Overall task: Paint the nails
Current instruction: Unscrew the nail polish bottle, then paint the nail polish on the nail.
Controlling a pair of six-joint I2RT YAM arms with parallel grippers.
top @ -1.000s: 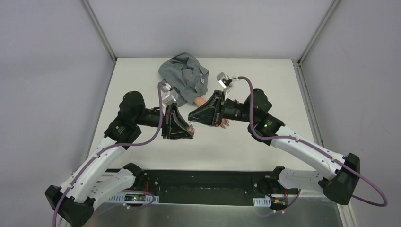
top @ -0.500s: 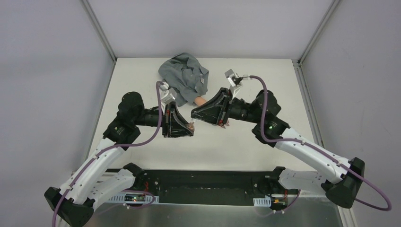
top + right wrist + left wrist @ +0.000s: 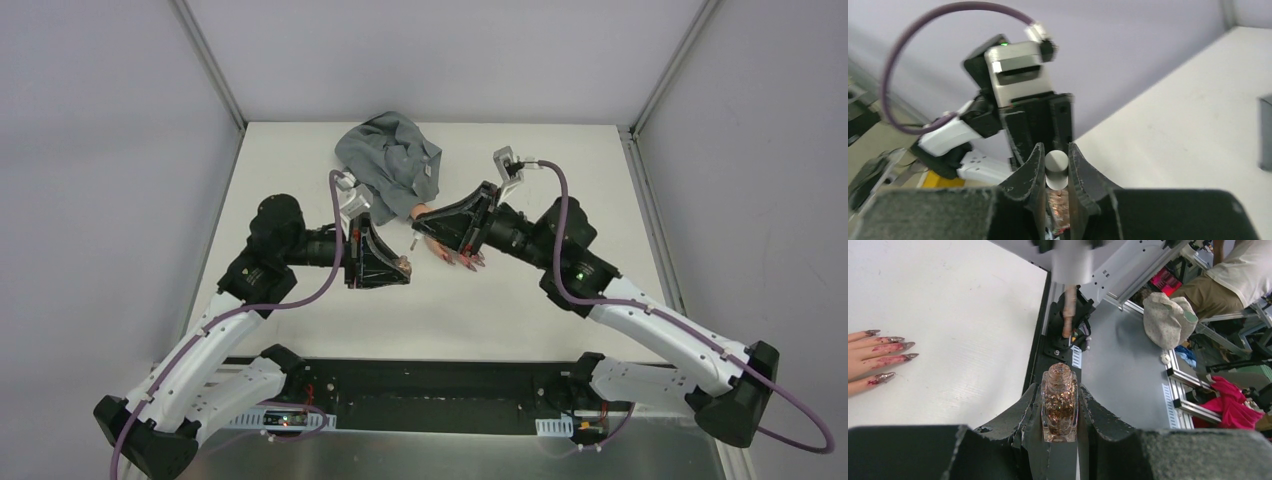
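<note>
A peach fake hand [image 3: 437, 247] lies mid-table with its wrist in a crumpled grey sleeve [image 3: 388, 163]. Its long pointed dark red nails [image 3: 472, 262] point toward the near side; in the left wrist view the nails [image 3: 897, 347] sit at the left edge, smeared with polish. My left gripper [image 3: 398, 266] is shut on a small uncapped glass bottle of copper glitter polish [image 3: 1060, 405], held upright just left of the hand. My right gripper [image 3: 418, 237] is shut on the white cap [image 3: 1056, 166] with its brush [image 3: 1068, 315], hovering above the hand beside the bottle.
The white table [image 3: 520, 300] is walled by grey panels on three sides. A black base rail [image 3: 430, 385] runs along its near edge. Beyond that edge the left wrist view shows a grey floor with a cloth bundle [image 3: 1168, 317] and clutter.
My right arm has swung to the right and back, carrying the cap and brush off the bottle and uncovering the fake hand's fingers. The left gripper has stayed nearly still with the bottle.
</note>
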